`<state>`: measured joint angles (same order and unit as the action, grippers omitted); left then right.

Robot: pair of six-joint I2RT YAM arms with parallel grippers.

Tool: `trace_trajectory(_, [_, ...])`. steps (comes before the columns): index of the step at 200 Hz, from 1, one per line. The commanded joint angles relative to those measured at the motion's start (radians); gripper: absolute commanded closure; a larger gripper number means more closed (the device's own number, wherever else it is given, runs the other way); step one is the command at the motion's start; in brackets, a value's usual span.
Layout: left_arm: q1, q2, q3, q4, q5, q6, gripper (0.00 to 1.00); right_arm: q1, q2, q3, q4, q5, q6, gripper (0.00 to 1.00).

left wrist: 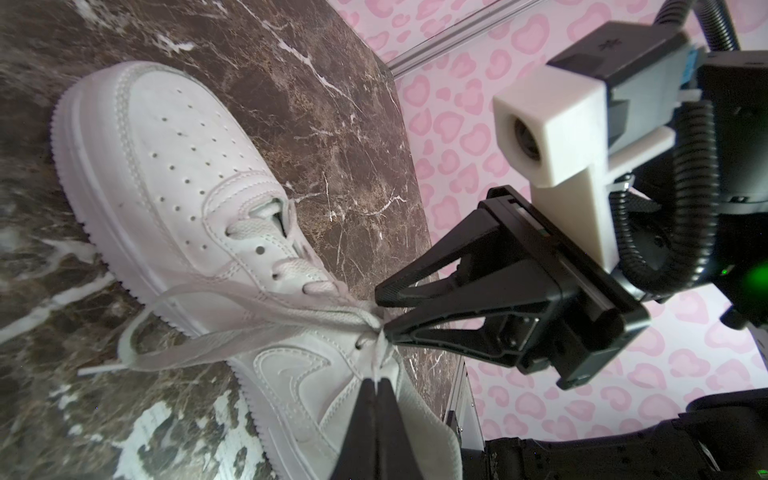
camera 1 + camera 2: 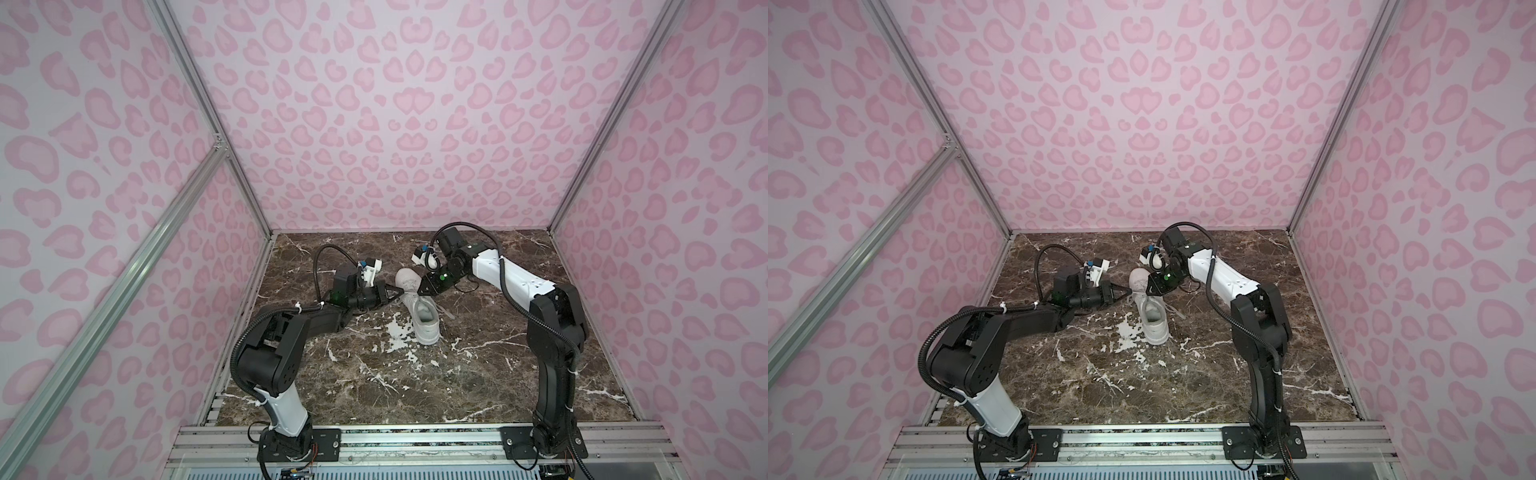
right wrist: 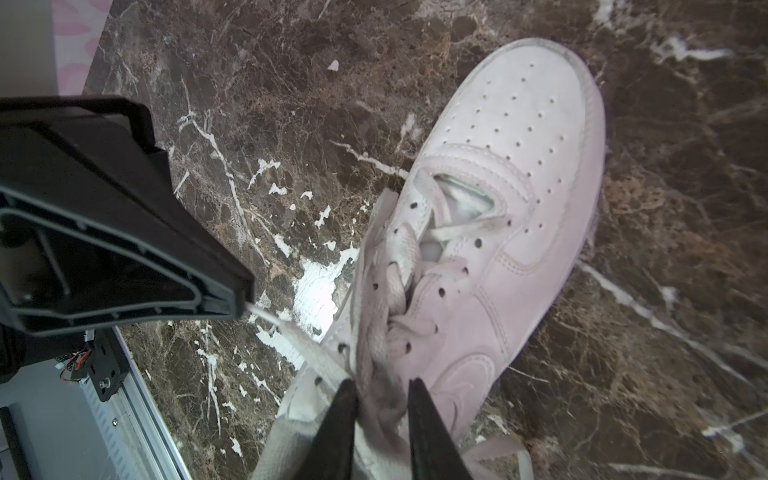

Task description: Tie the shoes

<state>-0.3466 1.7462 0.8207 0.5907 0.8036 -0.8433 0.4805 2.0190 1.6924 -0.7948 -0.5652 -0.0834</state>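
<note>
The shoe (image 2: 424,322) (image 2: 1155,324) is a single white low-top sneaker lying mid-table in both top views, toe toward the back wall. My left gripper (image 2: 400,293) (image 2: 1131,292) (image 1: 376,381) is at the shoe's left side, shut on a flat white lace (image 1: 380,357) that runs taut from the eyelets. My right gripper (image 2: 418,289) (image 2: 1148,290) (image 3: 382,384) hovers over the lacing from the right. Its fingers (image 3: 347,399) stand apart, with bunched laces between them. A loose lace loop (image 1: 199,345) trails over the sole's edge. The left gripper (image 3: 245,301) shows with the lace (image 3: 299,336) leaving its tip.
The dark marble tabletop (image 2: 415,386) has a white worn patch (image 2: 397,332) beside the shoe's heel. Pink patterned walls close in on three sides. An aluminium rail (image 2: 415,440) carrying both arm bases runs along the front edge.
</note>
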Motion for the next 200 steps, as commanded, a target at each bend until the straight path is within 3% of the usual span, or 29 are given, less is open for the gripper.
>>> trace_trajectory(1, [0.005,-0.021,-0.011,-0.015,-0.018,0.024,0.97,0.0,0.014,-0.015,-0.004,0.022,0.008,0.77])
trace_trajectory(133, [0.024,-0.095,-0.048,-0.111,-0.092,0.085,0.97,-0.001,0.021,-0.045,-0.004,0.049,0.019,0.8])
trace_trajectory(152, [0.023,-0.066,-0.01,-0.131,-0.029,0.088,0.96,0.001,0.013,-0.044,0.0,0.04,0.021,0.8])
trace_trajectory(176, [-0.004,-0.037,0.033,-0.157,0.009,0.123,0.72,0.0,0.012,-0.042,-0.005,0.04,0.019,0.8])
trace_trajectory(200, [-0.031,-0.003,0.098,-0.249,0.007,0.184,0.66,0.001,0.007,-0.05,-0.001,0.039,0.02,0.8])
